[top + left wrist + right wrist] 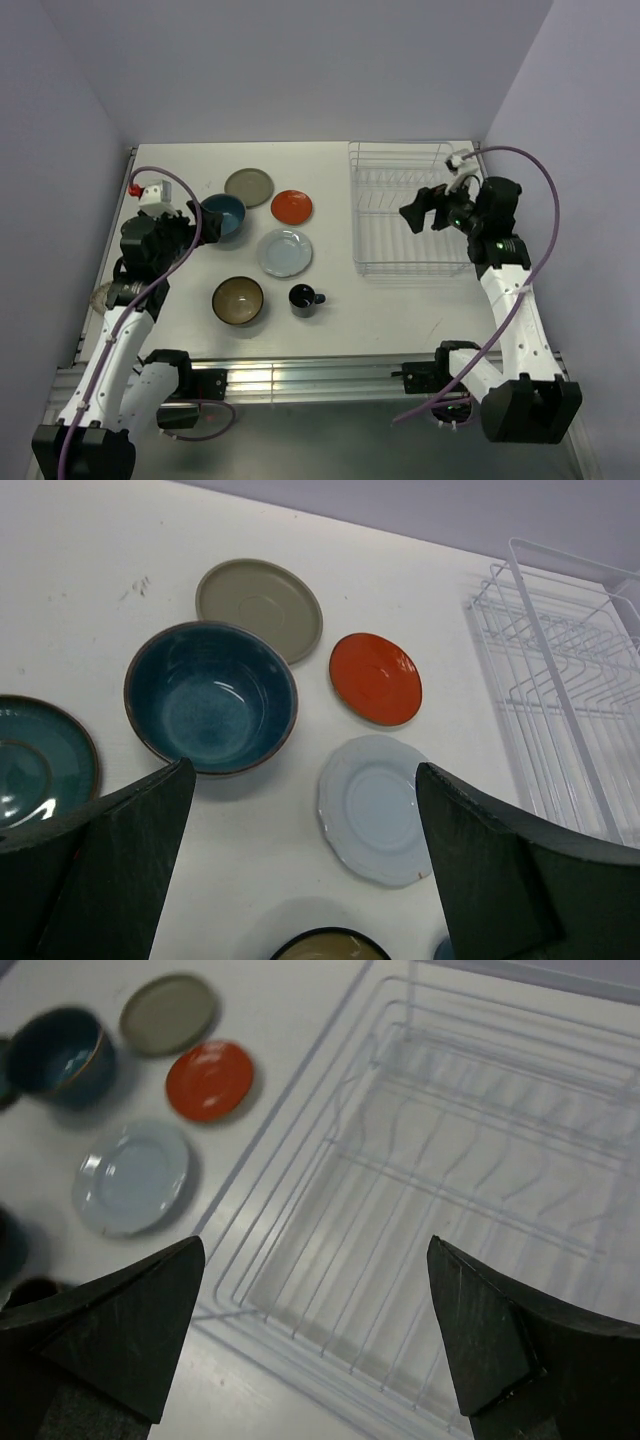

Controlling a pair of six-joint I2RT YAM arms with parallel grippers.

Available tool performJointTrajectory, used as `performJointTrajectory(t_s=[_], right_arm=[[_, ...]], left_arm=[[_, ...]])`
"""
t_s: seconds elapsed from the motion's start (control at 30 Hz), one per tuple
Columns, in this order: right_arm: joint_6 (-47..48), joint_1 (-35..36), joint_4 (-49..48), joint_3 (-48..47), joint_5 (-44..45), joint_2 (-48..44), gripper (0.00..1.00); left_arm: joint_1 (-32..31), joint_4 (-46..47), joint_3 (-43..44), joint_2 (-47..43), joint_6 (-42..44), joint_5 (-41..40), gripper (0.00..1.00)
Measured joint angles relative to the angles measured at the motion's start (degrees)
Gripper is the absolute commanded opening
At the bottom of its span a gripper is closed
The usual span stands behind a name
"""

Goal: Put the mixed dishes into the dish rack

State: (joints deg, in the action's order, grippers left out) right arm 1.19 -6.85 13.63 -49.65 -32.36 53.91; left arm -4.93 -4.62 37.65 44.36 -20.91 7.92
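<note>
Left end effector [190, 232] is seen with its jaws spread wide and empty, held above the desk [370, 310] just beside the teal-blue bowl [224, 216]. The right end effector [425, 210] is likewise spread wide and empty, raised over the dish rack [390, 245]. The grey-olive plate [249, 186], orange-red plate [291, 206], pale blue-white plate [284, 252], olive-brown bowl [238, 300] and small black mug [303, 299] are laid apart from one another on the desk, all to the left of the rack.
</note>
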Motion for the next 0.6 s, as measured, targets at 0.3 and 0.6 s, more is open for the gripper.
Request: performJointTrajectory(t_s=[0.3,0.6], right_arm=[[15.3,8.2,11.8,-7.8,-16.4,9.8,1.00],[20.3,8.2,12.7,-3.9,-20.7,9.2,1.00]], left_arm=[[10.3,-0.4,1.3,8.3,-9.1,7.4,0.93],[14.5,-2.9,7.6,28.1,-19.3,10.3,0.75]])
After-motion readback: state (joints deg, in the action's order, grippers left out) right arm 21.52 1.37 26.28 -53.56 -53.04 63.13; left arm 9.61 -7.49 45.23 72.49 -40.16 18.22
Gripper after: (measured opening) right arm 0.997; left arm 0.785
